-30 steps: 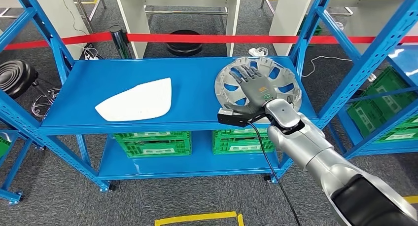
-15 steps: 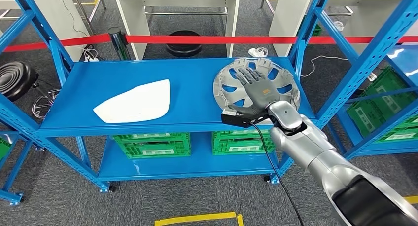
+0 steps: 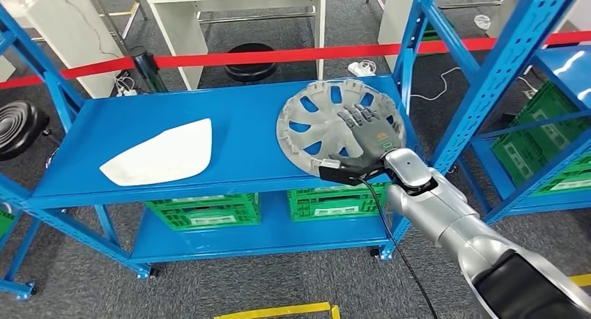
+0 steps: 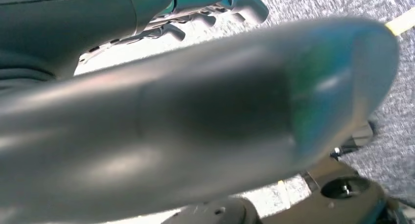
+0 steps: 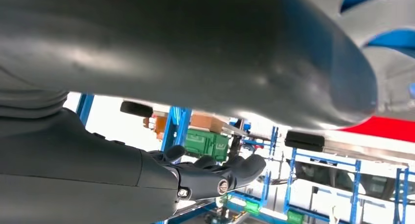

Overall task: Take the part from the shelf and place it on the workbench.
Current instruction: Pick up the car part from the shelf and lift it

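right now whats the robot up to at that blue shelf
The robot's right hand is held just above a grey wheel cover on the top level of the blue shelf, fingers spread over its face. The cover hangs a little over the shelf's front edge and is not lifted. A white panel lies further left on the same level, untouched. The left hand holds nothing.
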You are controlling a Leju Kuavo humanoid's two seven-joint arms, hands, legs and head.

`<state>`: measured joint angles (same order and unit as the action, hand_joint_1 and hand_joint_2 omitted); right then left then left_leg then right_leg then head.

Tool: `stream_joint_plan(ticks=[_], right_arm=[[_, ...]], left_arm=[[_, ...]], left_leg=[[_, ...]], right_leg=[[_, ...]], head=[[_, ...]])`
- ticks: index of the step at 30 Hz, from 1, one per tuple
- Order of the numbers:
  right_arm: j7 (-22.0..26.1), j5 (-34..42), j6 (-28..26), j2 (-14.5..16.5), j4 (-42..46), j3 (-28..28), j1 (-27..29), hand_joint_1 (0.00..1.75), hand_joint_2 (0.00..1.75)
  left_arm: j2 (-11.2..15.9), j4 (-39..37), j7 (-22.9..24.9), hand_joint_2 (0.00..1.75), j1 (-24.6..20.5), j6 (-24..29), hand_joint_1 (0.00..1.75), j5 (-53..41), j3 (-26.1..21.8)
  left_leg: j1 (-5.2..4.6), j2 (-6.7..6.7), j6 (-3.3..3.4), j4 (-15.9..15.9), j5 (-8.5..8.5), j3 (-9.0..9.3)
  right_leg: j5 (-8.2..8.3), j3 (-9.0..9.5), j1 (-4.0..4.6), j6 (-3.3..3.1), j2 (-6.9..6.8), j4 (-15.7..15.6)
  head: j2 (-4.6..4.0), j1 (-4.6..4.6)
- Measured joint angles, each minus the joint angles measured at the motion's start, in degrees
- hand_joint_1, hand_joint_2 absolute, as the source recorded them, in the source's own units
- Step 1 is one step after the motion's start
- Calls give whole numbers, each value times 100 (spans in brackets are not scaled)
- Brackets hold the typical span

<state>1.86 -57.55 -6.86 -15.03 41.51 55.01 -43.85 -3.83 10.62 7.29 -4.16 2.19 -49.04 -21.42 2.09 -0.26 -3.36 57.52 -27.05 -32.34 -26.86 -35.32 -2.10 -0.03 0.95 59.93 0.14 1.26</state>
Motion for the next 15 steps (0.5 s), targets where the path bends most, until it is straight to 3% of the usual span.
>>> stream_joint_plan(ticks=[2, 5, 9, 11, 15], right_arm=[[37, 39, 17, 6, -21, 0, 5, 0, 0], [113, 181, 91, 31, -66, 0, 7, 0, 0], [138, 411, 190, 120, -174, 0, 24, 0, 0], [82, 507, 210, 174, -232, -1, 50, 0, 0], [-89, 724, 251, 312, -357, -25, 154, 0, 175]], left_arm=[[7, 1, -21, 0, -5, -25, 0, -8, 0], [5, 1, -44, 0, -4, -45, 0, -21, 0], [4, 1, -68, 0, -2, -48, 0, -35, -1], [3, 1, -81, 0, 0, -39, 0, -36, -5], [3, 1, -96, 0, 5, 5, 0, -36, -24]], left_leg=[[-1, 1, 55, -31, 3, 14], [10, 2, 56, -43, 9, 27], [27, 2, -82, -52, 5, 41], [25, 2, -104, -49, 0, 40], [9, 0, -94, -37, -7, 39]], right_leg=[[-15, 0, 15, -27, 2, 1], [-32, 1, 45, -56, -1, 5], [-39, 3, 61, -64, -8, 9], [-39, 12, 61, -63, -9, 2], [-34, 37, 59, -49, -10, -25]], head=[[0, -12], [-1, -12], [-1, -9], [-1, -9], [0, -9]])
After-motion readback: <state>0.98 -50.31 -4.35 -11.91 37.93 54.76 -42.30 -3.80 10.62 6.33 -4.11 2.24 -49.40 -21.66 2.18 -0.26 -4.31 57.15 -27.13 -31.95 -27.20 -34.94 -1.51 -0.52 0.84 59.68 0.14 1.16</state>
